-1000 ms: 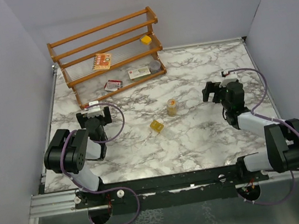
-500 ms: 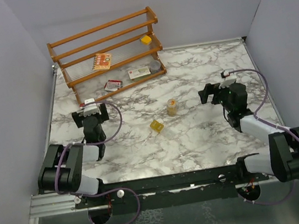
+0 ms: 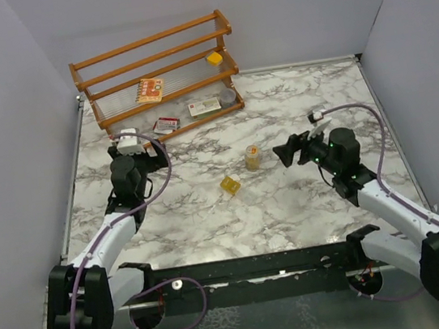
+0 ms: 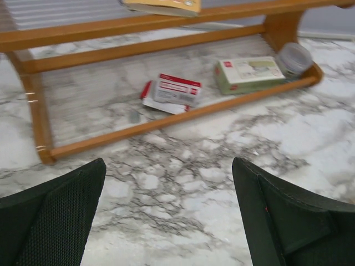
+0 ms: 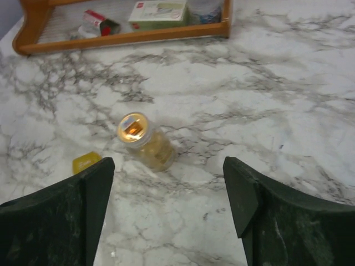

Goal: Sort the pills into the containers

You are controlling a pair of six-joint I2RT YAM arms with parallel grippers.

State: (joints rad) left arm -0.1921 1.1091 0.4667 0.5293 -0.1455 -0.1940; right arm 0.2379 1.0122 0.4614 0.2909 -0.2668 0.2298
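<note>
The round amber jar [image 3: 252,157] stands near the table's middle. In the right wrist view the jar [image 5: 145,141] lies just ahead of my open right gripper [image 5: 168,166]. The small square yellow box [image 3: 230,184] sits to the jar's near left, and the box [image 5: 86,162] peeks out by my left finger. My right gripper [image 3: 285,153] points at the jar from the right, a short way off. My left gripper [image 3: 131,148] is open and empty in front of the rack. Ahead of the left gripper [image 4: 168,166] lie a red-white pill packet [image 4: 176,91] and a green-white packet [image 4: 248,73].
The wooden rack [image 3: 107,62] stands at the back left. A round grey tin [image 3: 229,96] sits on its bottom shelf, an orange printed packet [image 3: 149,89] on the middle shelf and a yellow item [image 3: 214,58] on that same shelf. Walls close in both sides.
Both arms have moved. The left gripper moved up towards the rack. The right gripper swung left towards the amber jar, its jaws slightly narrower.
</note>
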